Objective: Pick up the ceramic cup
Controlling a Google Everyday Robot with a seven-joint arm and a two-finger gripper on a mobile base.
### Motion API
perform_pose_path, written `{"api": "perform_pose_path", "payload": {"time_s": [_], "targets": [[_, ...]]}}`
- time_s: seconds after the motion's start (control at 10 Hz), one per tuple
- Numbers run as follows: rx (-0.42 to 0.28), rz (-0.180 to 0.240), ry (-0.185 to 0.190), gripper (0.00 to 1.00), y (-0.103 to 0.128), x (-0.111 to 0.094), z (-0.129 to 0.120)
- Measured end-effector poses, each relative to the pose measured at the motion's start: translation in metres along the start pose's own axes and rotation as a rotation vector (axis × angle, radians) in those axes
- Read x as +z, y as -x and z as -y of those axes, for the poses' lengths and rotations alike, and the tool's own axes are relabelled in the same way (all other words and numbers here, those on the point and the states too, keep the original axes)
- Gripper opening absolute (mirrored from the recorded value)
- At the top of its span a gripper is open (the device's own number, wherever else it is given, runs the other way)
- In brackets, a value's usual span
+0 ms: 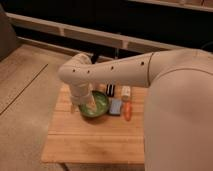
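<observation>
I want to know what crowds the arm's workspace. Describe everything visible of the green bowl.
The green bowl is wide, round and shallow, with a smooth, slightly shiny look. It stands upright on the wooden table, in its back half. A blue block lies close at its right. The arm comes down over its left side and hides that rim. The gripper hangs at the bowl's left part; whether it touches the bowl cannot be told.
</observation>
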Motion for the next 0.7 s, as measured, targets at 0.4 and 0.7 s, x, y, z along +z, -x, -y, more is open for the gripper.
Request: {"api": "perform_pose_path", "payload": {"time_s": [0.4,0.7], "targets": [[-0.001,0.002,-0.001,0.65,0.000,0.000,0.000],[-0.047,0.135,-0.002,0.65,0.037,-0.022,0.008]]}}
